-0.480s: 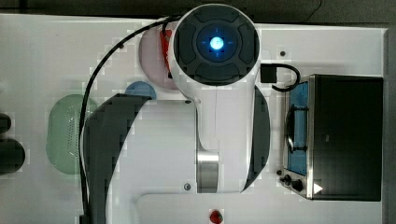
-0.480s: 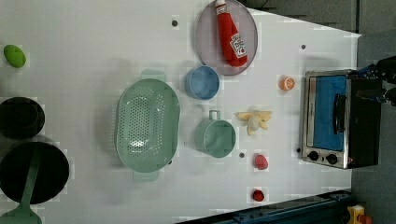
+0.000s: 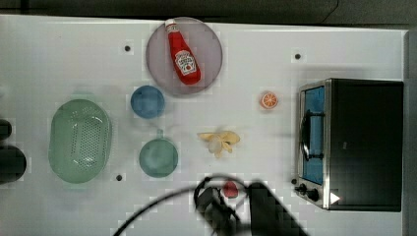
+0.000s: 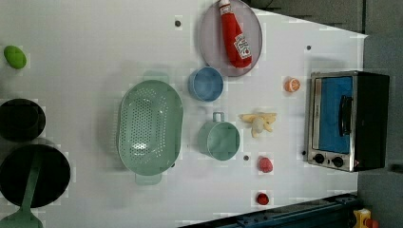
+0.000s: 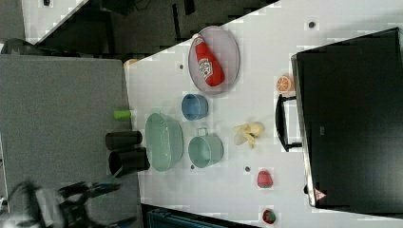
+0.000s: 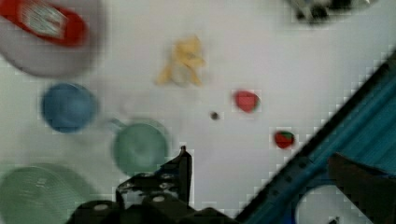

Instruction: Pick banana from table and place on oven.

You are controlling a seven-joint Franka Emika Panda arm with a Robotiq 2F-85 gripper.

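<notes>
- The banana (image 3: 220, 141) lies on the white table (image 3: 74, 59), apart from the oven (image 3: 366, 142), on the side of its glass door.
- An orange slice (image 3: 269, 100) sits near the oven's door too, apart from the banana.
- A green cup (image 3: 158, 156) stands on the banana's far side from the oven.
- The end effector (image 6: 184, 156) hangs well clear of the banana, fingers spread wide, holding nothing.
</notes>
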